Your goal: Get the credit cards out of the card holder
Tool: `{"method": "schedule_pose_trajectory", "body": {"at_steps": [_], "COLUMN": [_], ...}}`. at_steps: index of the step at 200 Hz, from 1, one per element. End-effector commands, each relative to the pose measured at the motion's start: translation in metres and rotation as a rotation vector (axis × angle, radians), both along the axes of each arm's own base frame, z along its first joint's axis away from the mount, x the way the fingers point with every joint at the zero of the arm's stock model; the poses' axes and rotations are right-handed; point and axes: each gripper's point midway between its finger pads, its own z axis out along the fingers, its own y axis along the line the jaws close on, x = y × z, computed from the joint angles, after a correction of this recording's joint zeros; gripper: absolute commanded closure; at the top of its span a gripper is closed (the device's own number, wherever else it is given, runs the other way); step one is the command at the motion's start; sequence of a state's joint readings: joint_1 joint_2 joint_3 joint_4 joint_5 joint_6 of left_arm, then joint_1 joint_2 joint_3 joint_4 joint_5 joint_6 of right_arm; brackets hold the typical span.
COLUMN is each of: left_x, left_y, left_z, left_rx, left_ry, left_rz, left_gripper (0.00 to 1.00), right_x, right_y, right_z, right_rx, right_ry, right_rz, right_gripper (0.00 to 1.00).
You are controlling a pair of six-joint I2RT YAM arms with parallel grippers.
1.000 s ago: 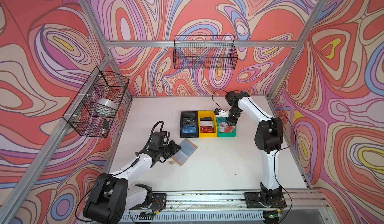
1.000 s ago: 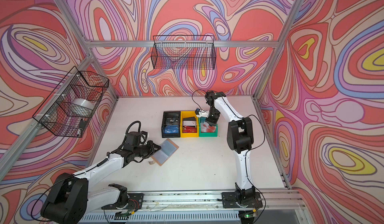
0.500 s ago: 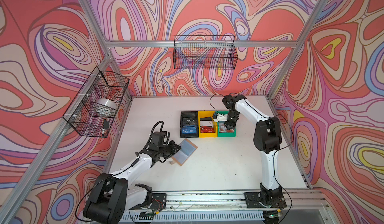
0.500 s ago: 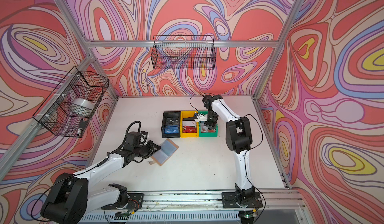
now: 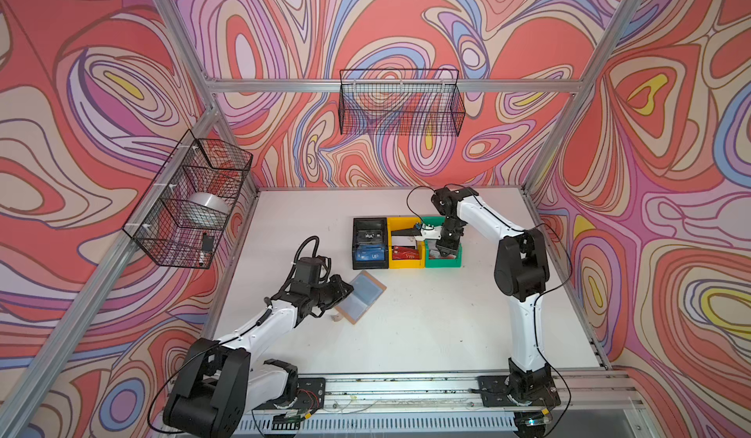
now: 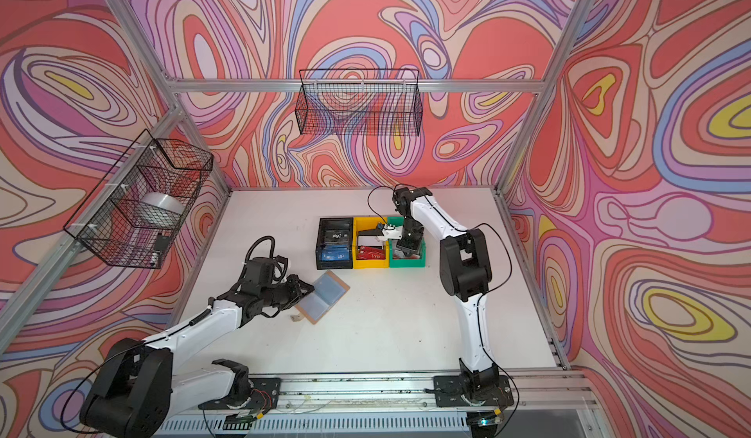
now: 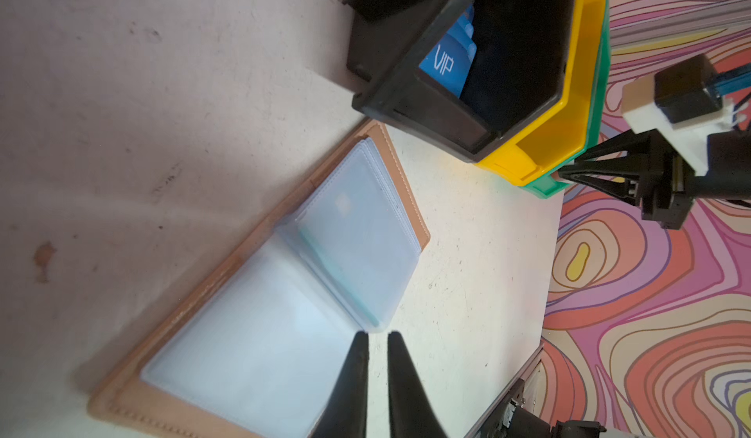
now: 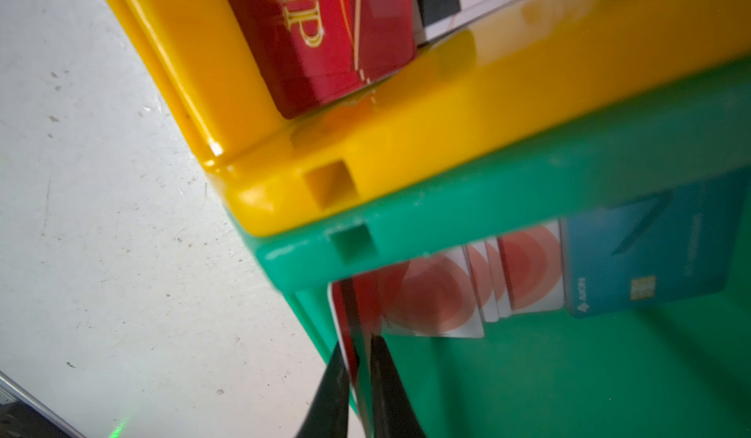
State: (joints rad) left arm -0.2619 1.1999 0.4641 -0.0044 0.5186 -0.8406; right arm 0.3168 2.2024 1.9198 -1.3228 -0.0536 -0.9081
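Note:
The tan card holder [image 5: 363, 297] [image 6: 326, 295] lies open on the white table, its clear sleeve pages [image 7: 357, 233] facing up. My left gripper [image 5: 348, 290] [image 7: 376, 334] rests at the holder's left edge. Its jaws stand a narrow gap apart, with bare table showing between them. My right gripper [image 5: 441, 252] [image 8: 358, 342] points down into the green bin [image 8: 528, 180]. A credit card [image 8: 357, 306] with red on it stands edge-on between its fingers, with a sliver of green showing beside it. More pale red-circle cards [image 8: 439, 298] lie in that bin.
A blue VIP card [image 7: 445, 62] lies in the black bin [image 5: 367, 266], and a red VIP card [image 8: 325, 29] in the yellow bin [image 5: 404, 265]. A teal card [image 8: 650, 261] is in the green bin. Wire baskets hang on the left wall [image 5: 191, 204] and the back wall [image 5: 400, 102].
The right gripper has come lower into the green bin with the card, and its jaws have eased apart a little. The left arm and the card holder have not moved.

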Motion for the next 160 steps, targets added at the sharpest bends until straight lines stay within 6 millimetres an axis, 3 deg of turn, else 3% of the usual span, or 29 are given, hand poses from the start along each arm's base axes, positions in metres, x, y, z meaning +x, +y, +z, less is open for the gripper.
{"method": "schedule_pose_trajectory", "body": {"at_steps": [1,60,160], "left_x": [-0.002,-0.001,0.000], "left_y": [0.004,0.005,0.007], "left_z": [-0.003,-0.003,-0.008], "left_rx": [0.016,0.015,0.021], "left_ry": [0.006,0.006,0.021], "left_rz": [0.003,0.006,0.012], "left_gripper": [0.85,0.86,0.86], "right_x": [-0.002,0.008,0.016], "right_y": [0.008,0.007,0.021], "right_z": [0.004,0.000,-0.003], "right_rx": [0.031,0.014,0.082], "right_ry": [-0.007,-0.045,-0.044], "right_rz": [0.009,0.006,0.018], "right_gripper": [0.84,0.82,0.80]}}
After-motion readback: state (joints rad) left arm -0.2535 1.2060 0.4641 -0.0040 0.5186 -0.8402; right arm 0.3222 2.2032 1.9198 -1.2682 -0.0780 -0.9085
